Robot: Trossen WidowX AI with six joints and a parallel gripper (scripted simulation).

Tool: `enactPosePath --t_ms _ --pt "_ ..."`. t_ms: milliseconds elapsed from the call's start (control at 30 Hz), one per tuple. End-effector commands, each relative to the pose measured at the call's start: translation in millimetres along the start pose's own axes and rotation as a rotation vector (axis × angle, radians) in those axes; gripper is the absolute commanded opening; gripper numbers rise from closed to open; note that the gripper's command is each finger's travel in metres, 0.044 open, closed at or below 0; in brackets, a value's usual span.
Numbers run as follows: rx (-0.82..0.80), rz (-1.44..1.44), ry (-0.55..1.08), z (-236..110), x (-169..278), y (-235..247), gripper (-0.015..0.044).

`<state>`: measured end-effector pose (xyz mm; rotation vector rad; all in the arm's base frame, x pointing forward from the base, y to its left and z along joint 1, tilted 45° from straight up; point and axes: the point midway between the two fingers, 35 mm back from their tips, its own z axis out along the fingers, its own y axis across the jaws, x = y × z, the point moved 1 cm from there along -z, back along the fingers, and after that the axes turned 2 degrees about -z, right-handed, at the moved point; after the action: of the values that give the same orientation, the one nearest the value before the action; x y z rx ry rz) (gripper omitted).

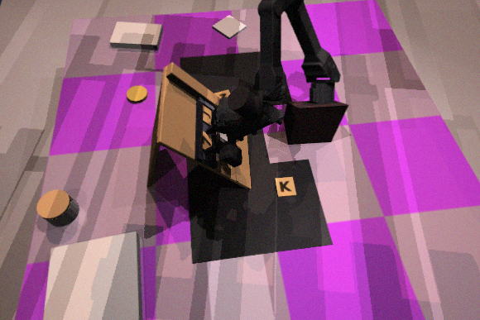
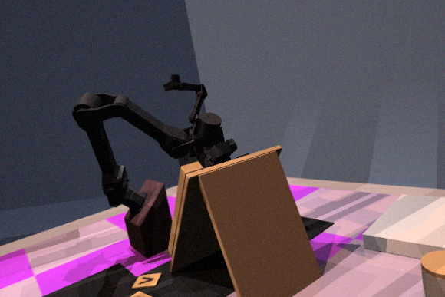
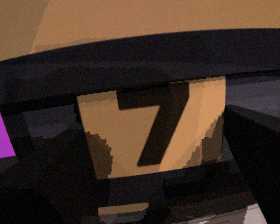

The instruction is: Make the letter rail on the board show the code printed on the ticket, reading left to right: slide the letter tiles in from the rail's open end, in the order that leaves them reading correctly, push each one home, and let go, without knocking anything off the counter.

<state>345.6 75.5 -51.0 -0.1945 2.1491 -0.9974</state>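
The tan board (image 1: 178, 114) (image 2: 253, 223) (image 3: 156, 20) leans as an easel. Its dark letter rail (image 1: 199, 129) (image 3: 141, 57) holds a tile (image 1: 207, 115) whose character is partly covered. My gripper (image 1: 207, 140) (image 3: 151, 135) is shut on the 7 tile (image 3: 141, 120), one finger on each side of it, with the tile's top edge at the rail's upper lip. A K tile (image 1: 285, 186) lies face up on the black mat (image 1: 248, 224). Another tile (image 1: 223, 94) lies beyond the board, partly hidden. A whitish patch (image 1: 223, 136) shows beneath the gripper; the ticket's code cannot be read.
The arm's base stands by a dark brown block (image 1: 316, 125) (image 2: 149, 219). A yellow disc (image 1: 136, 94), a tan-topped cylinder (image 1: 55, 205) (image 2: 437, 265) and a large pale slab (image 1: 93, 278) (image 2: 410, 223) are on the board's other side. Two pale flat pieces (image 1: 136, 34) (image 1: 229, 26) lie at the back.
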Motion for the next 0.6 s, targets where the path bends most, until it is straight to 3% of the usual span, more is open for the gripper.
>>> enactPosePath --t_ms 0,567 --pt "-0.002 -0.006 0.002 0.1 1.4 -2.6 0.0000" --pt "-0.002 -0.007 0.002 0.2 1.8 -13.7 0.0000"
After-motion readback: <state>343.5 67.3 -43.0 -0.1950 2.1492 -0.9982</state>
